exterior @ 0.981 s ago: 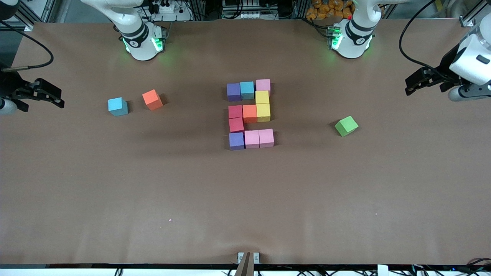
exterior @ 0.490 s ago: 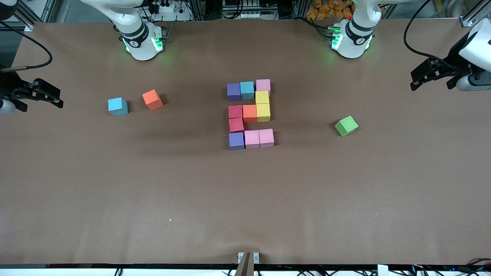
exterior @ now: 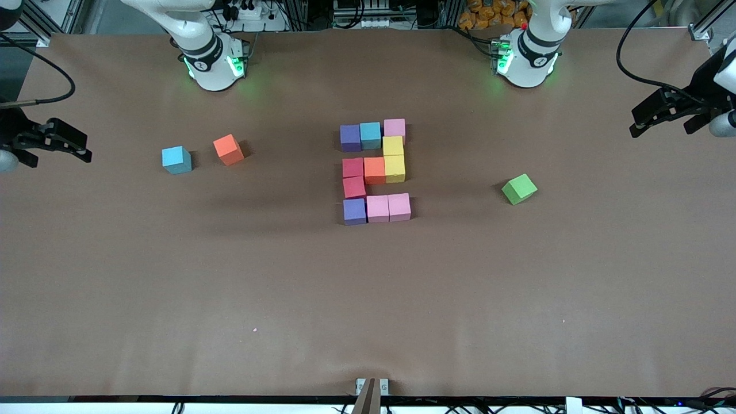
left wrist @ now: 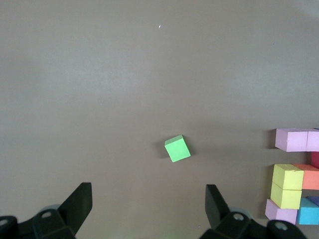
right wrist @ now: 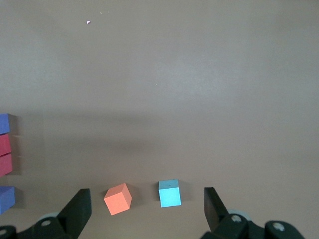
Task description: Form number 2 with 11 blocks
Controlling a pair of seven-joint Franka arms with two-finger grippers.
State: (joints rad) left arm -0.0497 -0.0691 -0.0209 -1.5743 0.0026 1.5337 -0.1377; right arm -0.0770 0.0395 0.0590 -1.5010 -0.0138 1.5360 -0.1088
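Observation:
The number 2 [exterior: 375, 171] lies at mid-table as abutting blocks, three wide and five tall. Its row nearest the bases is purple [exterior: 349, 138], blue [exterior: 370, 135], pink [exterior: 394, 128]. Then come two yellow [exterior: 394, 158], orange [exterior: 374, 170], two red [exterior: 353, 177], and the nearest row of purple [exterior: 355, 211] and two pink [exterior: 388, 207]. My left gripper [exterior: 637, 121] hangs open and empty over the left arm's end of the table. My right gripper [exterior: 86, 149] hangs open and empty over the right arm's end. The wrist views show the left gripper [left wrist: 148, 199] and the right gripper [right wrist: 147, 199] with wide gaps.
A green cube [exterior: 519, 188] [left wrist: 177, 148] lies alone between the digit and the left arm's end. A loose orange cube [exterior: 228, 149] [right wrist: 118, 198] and a light-blue cube [exterior: 176, 159] [right wrist: 169, 192] sit side by side toward the right arm's end.
The left gripper has drawn back toward its end of the table and toward the bases. The right gripper has shifted slightly outward. No block has moved.

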